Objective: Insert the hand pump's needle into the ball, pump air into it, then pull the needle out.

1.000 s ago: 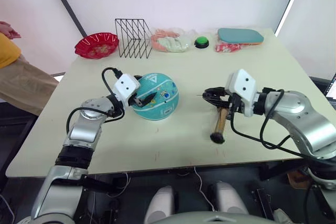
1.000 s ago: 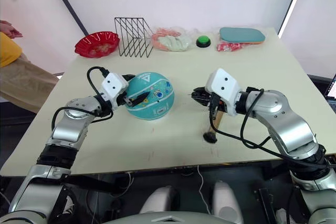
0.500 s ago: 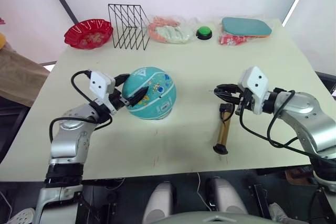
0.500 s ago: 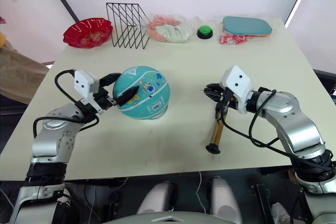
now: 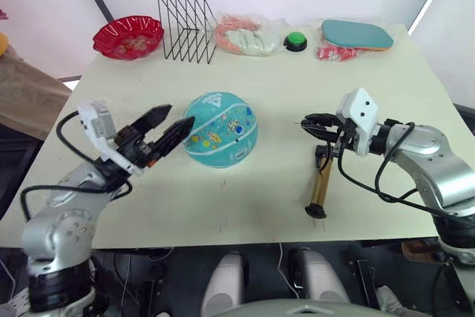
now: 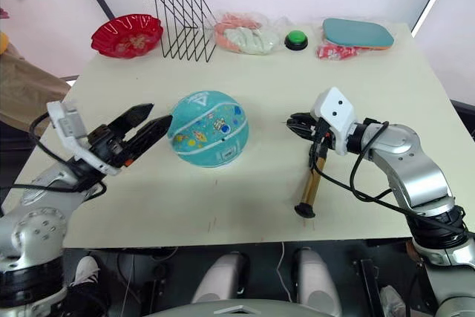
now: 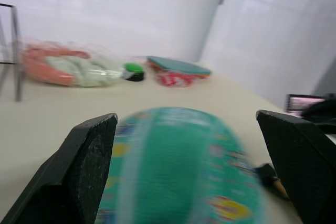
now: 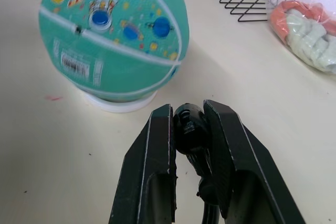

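From the head views, the glossy teal ball (image 5: 220, 129) sits mid-table on a small white ring; the left gripper (image 5: 165, 125) hangs just beside it with its black fingers spread and clear of the rubber, and the hand pump (image 5: 321, 185), a gold-bronze barrel with black ends, lies on the table well apart on the ball's other side. In the left wrist view two matte, grainy fingers (image 7: 86, 156) stand wide apart with the ball between them. In the right wrist view the right gripper (image 8: 188, 120) pinches the needle (image 8: 190, 125) by its rounded black fitting, near the ball.
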Motion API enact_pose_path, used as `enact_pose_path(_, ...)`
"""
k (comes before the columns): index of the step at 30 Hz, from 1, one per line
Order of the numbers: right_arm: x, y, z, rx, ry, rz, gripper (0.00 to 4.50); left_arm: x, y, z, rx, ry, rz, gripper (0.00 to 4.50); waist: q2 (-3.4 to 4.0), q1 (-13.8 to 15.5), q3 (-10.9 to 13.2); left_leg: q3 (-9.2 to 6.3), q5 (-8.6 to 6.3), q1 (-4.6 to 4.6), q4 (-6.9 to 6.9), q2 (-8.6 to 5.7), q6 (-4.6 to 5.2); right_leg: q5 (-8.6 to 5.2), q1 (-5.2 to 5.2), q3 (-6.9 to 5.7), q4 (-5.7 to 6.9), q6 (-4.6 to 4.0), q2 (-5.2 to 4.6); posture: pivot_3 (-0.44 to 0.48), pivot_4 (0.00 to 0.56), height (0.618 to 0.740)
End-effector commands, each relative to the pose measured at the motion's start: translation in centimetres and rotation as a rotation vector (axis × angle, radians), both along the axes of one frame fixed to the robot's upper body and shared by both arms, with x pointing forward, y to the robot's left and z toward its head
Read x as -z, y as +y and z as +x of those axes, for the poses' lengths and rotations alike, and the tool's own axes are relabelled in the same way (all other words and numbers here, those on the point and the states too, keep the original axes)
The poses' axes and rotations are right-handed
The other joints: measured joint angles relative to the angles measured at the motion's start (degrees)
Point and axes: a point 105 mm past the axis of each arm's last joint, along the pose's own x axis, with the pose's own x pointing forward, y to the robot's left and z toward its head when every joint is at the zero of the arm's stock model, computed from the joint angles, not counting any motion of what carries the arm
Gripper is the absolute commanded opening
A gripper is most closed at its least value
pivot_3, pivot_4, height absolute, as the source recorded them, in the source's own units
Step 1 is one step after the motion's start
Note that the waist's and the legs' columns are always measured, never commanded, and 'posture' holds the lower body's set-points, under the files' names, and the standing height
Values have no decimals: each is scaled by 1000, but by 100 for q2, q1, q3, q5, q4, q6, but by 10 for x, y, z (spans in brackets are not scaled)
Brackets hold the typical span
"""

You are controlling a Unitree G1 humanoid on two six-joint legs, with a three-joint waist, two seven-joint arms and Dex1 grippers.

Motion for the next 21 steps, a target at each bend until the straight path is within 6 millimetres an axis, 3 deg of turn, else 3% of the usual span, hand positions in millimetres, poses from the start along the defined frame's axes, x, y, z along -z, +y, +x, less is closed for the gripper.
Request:
enact_pose_path(1,-8,-1,-5,-26,-5,35,342,-7,-15,-32,145,14,34,4500,0,0,2,1,0,-2,2,0,0,0,0,-1,0,0,1,0,150,740)
enact_pose_path(8,11,6,-11,-54,79,32,342,23,-22,-58,198,112,132,4500,12,11,8,14,0,3,17,-2,1,2,7,-5,4,-7,8,0,150,740)
enact_pose_path(11,31,13,-11,-48,138,21,342,42,-22,-61,168,133,160,4500,13,12,9,18,-1,3,22,-2,1,5,7,-3,5,-11,12,0,150,740)
enact_pose_path(17,57,30,-14,-80,219,5,342,60,-17,-66,133,153,177,4500,12,20,8,17,0,2,33,0,1,12,8,-4,8,-23,19,0,150,740)
enact_pose_path(21,92,52,-27,-174,313,-69,342,71,-14,-66,117,162,196,4500,12,16,7,20,0,4,36,0,1,11,10,-3,9,-27,20,0,150,740)
